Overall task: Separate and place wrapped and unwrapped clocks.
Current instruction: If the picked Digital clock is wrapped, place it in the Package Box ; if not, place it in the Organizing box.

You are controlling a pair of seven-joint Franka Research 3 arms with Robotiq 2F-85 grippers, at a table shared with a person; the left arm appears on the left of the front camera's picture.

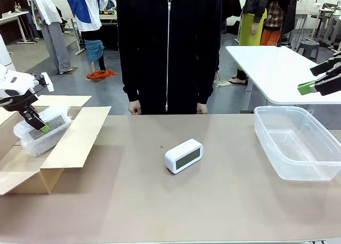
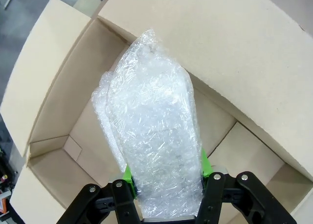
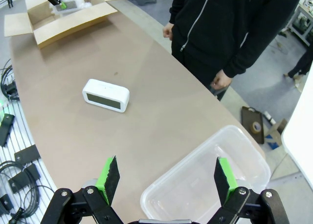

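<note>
- My left end effector (image 2: 166, 168) is clamped on a bubble-wrapped clock (image 2: 151, 116), with the green pads pressing its two sides near the lower end.
- The bundle's long axis lies across the fingers, slanting only a little from level over the open cardboard box (image 2: 63, 87). The box floor lies below it, so I judge the coming move to be a short lowering and a release.
- In the front view, the wrapped clock (image 1: 32, 140) hangs at the box (image 1: 69, 143) mouth, tilted. The near flap is folded out flat and nothing blocks the drop.
- A second fold of wrap shows beside the bundle in the wrist view. I cannot tell whether it is another clock.
- My right end effector (image 3: 165, 177) is spread wide and holds nothing. It hovers over the near rim of the clear plastic bin (image 3: 195, 185), which looks empty.
- From the front, that end effector (image 1: 313, 79) sits above the bin (image 1: 287, 164) at the table's (image 1: 160, 212) right end.
- The bare white clock (image 1: 184, 155) lies mid-table, well apart from both box and bin, its long axis slanting across the table. It lies toward the box side from the right end effector, with open tabletop between.
- I judge the right arm, being free, better placed for it.
- At the far edge a person (image 1: 168, 47) stands with hands (image 1: 134, 108) at the table's edge, clear of both paths.
</note>
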